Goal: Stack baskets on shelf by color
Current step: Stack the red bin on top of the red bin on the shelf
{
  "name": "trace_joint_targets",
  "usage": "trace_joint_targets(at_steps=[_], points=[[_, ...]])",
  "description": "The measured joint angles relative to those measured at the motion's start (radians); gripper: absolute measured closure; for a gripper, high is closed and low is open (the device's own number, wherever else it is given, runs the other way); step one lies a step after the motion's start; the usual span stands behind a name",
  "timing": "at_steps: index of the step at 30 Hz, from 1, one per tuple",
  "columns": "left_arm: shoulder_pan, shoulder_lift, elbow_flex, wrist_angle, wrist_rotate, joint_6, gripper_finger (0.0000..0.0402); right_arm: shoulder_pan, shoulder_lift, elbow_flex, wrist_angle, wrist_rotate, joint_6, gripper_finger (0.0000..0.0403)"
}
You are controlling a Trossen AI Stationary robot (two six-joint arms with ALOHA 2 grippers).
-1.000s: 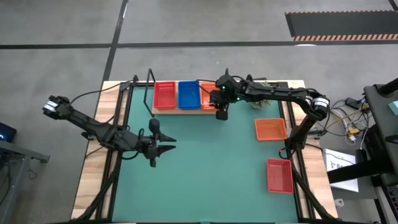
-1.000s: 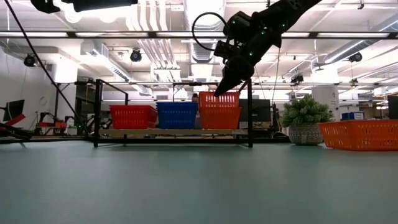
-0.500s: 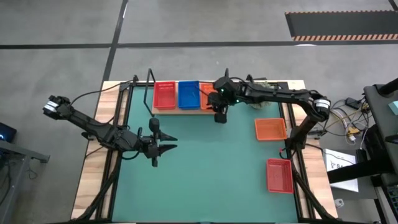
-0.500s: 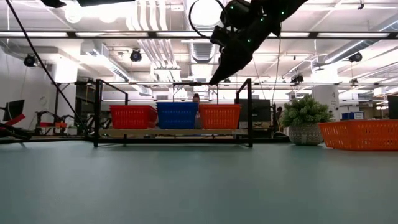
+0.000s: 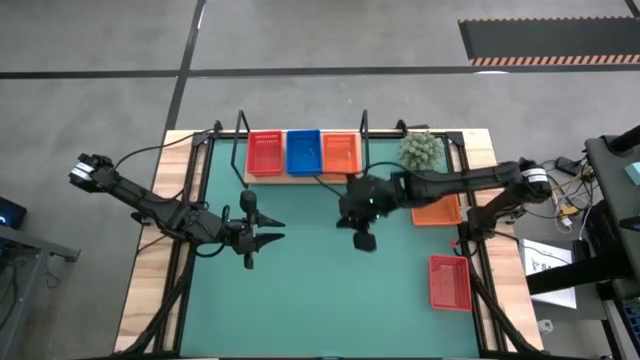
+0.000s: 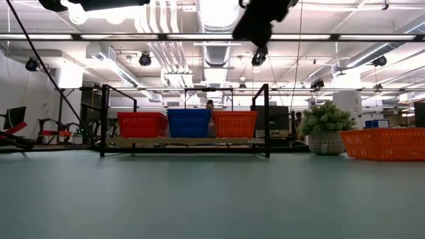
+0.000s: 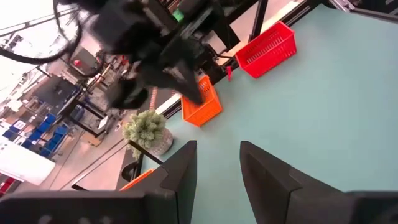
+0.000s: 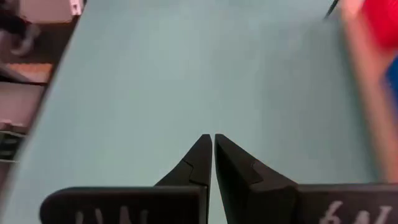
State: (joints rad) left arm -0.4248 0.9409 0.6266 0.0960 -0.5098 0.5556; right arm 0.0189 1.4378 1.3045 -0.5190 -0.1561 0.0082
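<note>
Standing on the shelf (image 5: 300,176) were red (image 5: 264,153), blue (image 5: 303,151) and orange (image 5: 341,153) baskets; right of it, one orange (image 5: 437,211) and one red (image 5: 449,282) waited. The right gripper (image 5: 364,240), fingers pressed together and empty, hovered before the shelf; the left gripper (image 5: 270,231) idled, spread.

Off to the side of my right tool, a small potted plant (image 5: 422,150) with bushy grey-green leaves stands at the table's far edge. The green table top (image 5: 300,290) under my tools is ringed by a light wood border (image 5: 145,290). Beyond it lies grey floor (image 5: 90,60) with a black striped mat (image 5: 545,40).
</note>
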Motion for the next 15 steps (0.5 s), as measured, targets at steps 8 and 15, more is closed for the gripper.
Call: trace_joint_targets(at_steps=[8, 15], points=[[0.000, 0.000, 0.000, 0.001, 0.000, 0.011, 0.0295, 0.113, 0.020, -0.001, -0.144, 0.003, 0.379, 0.0390], [0.000, 0.000, 0.000, 0.001, 0.000, 0.087, 0.0295, 0.150, 0.031, -0.001, -0.327, 0.002, 0.640, 0.0390]])
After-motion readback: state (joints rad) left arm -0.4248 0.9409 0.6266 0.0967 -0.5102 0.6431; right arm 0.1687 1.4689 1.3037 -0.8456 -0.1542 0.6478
